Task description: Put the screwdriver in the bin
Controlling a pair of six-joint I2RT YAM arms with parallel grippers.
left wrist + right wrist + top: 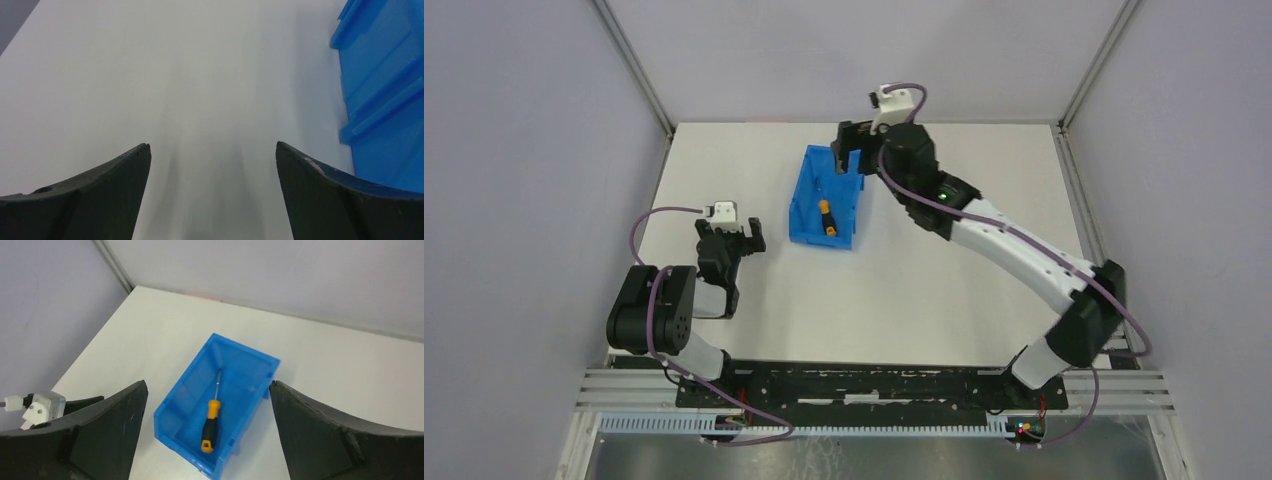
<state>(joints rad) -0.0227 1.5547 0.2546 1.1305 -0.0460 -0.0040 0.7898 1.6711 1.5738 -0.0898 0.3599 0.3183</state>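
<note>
The blue bin (pixel 804 205) stands on the white table (pixel 904 300) near its middle. Inside it lies the screwdriver (pixel 827 217), orange-yellow and black handle flat on the bin floor; in the right wrist view the screwdriver (pixel 210 425) rests in the bin (pixel 172 405) with its thin shaft pointing toward the far end. My right gripper (pixel 851 147) hangs above the bin's far end, open, with nothing between its fingers (pixel 107 425). My left gripper (pixel 734 238) hovers low over the table left of the bin, open and empty; the bin's wall (pixel 385 95) shows at its right.
Grey enclosure walls surround the table on three sides. The arm bases and a metal rail (pixel 874 390) run along the near edge. The right arm's link (pixel 1014 245) stretches across the table's right half.
</note>
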